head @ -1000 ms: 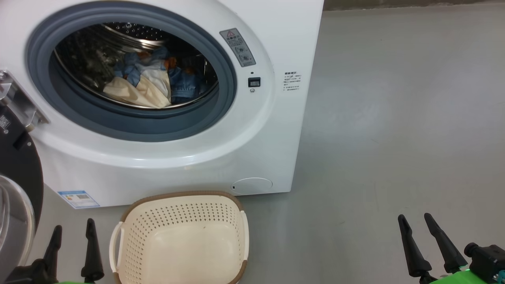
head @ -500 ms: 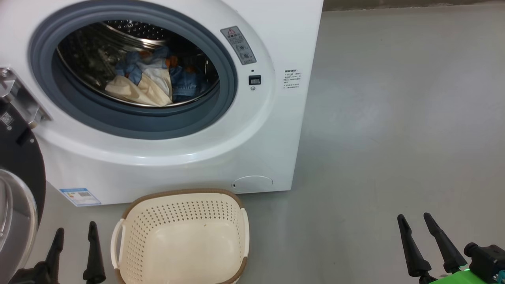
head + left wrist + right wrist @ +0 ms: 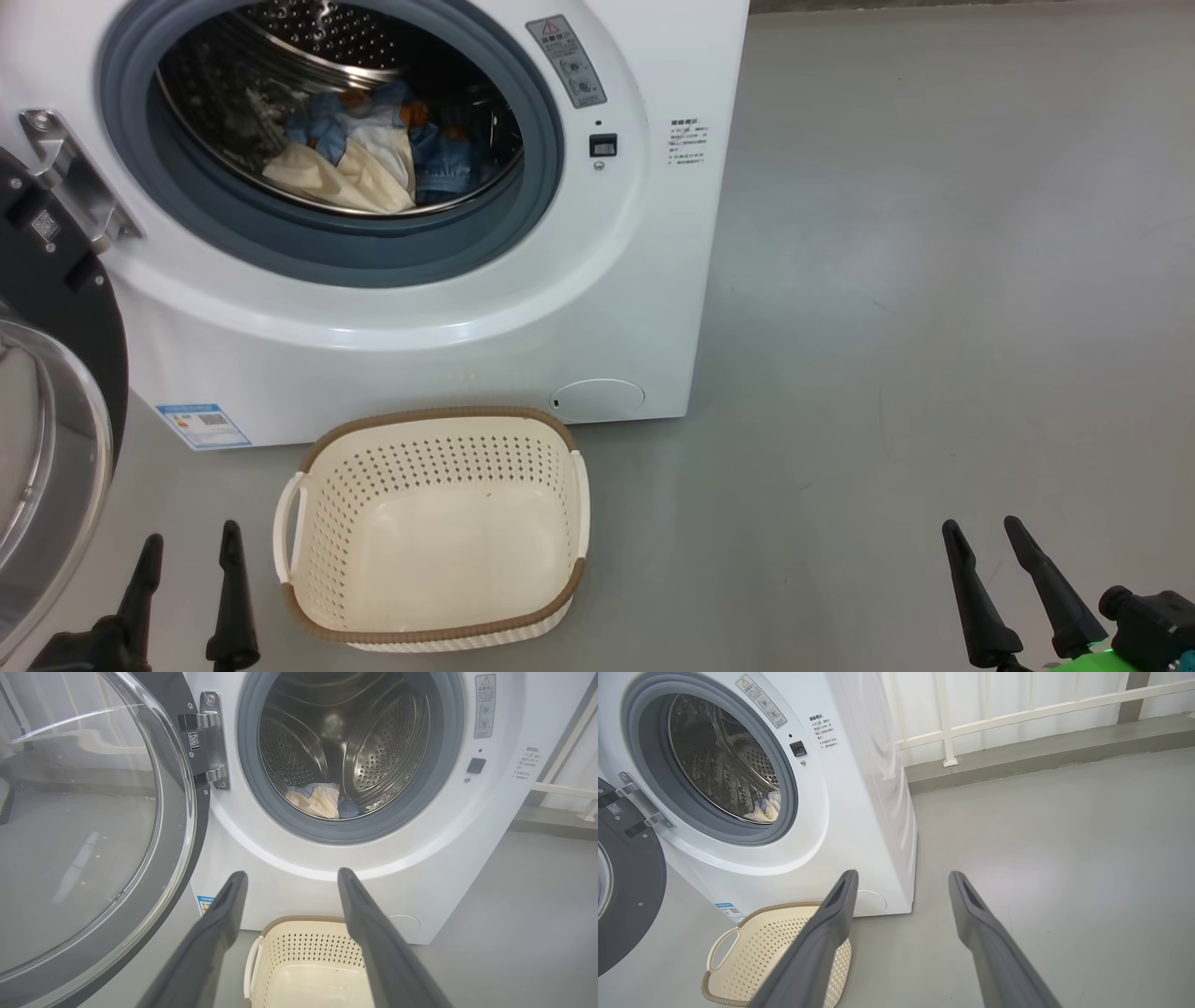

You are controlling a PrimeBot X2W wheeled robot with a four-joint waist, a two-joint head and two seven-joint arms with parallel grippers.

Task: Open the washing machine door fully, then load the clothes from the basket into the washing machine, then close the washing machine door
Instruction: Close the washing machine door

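The white washing machine (image 3: 411, 345) stands with its black round door (image 3: 47, 373) swung wide to the left, the glass bowl (image 3: 79, 826) facing me. Blue and cream clothes (image 3: 369, 163) lie low in the steel drum (image 3: 345, 742). The cream basket (image 3: 439, 621) sits on the floor before the machine with nothing in it. My left gripper (image 3: 189, 551) is open just left of the basket, holding nothing. My right gripper (image 3: 983, 534) is open over bare floor far to the right, also holding nothing. Both wrist views show spread fingers (image 3: 224, 919) (image 3: 971, 910).
Grey floor (image 3: 934, 280) stretches to the right of the machine. A white railing (image 3: 1017, 709) and a low kerb run behind the machine on the right. The open door takes up the space at my left.
The head camera has drawn back and tilted, so machine and basket sit higher in the picture and the whole basket shows. Both grippers stay open and low.
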